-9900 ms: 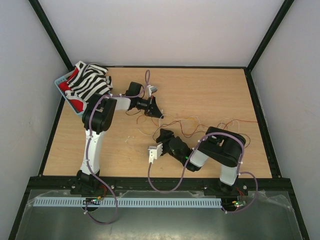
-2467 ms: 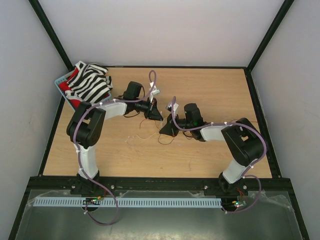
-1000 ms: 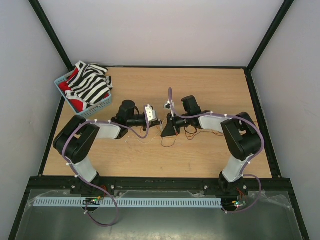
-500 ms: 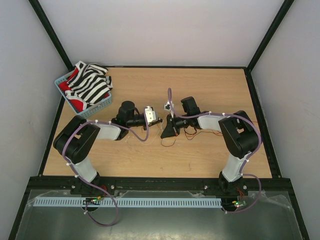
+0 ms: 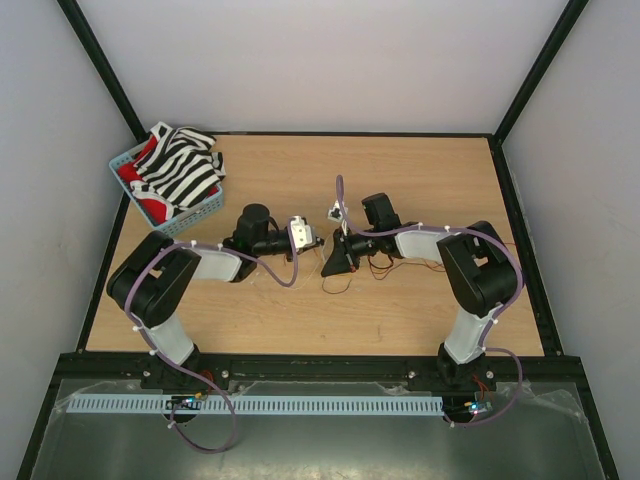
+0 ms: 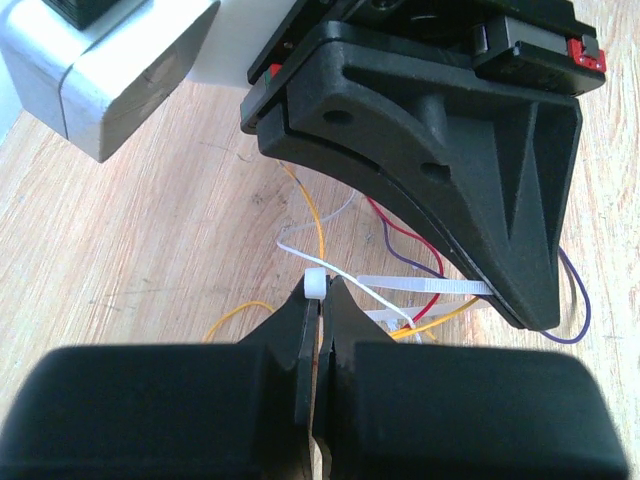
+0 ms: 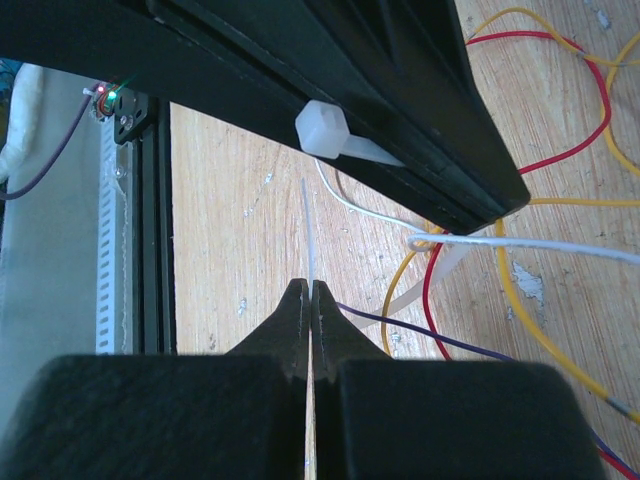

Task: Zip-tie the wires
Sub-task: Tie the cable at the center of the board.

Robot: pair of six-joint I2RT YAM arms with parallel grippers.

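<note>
The zip tie (image 6: 430,288) is a whitish strip whose square head (image 6: 315,284) is pinched at the tips of my shut left gripper (image 6: 317,296). Its strap runs right, under the black fingers of my right gripper (image 5: 331,264). In the right wrist view my right gripper (image 7: 310,291) is shut on the strip's thin tail (image 7: 308,235), and the head (image 7: 322,130) shows above in the left fingers. The wires (image 7: 560,150), red, yellow, purple and white, curl on the table below the strap. In the top view they (image 5: 385,266) lie by my right gripper.
A blue basket (image 5: 205,207) with a striped cloth (image 5: 175,165) stands at the back left of the wooden table (image 5: 420,180). A black frame rail (image 7: 150,230) edges the table's near side. Purple arm cables loop over both arms.
Ten seconds ago the grippers were apart; since then they have met tip to tip at mid-table. Over the last second nothing has visibly moved.
</note>
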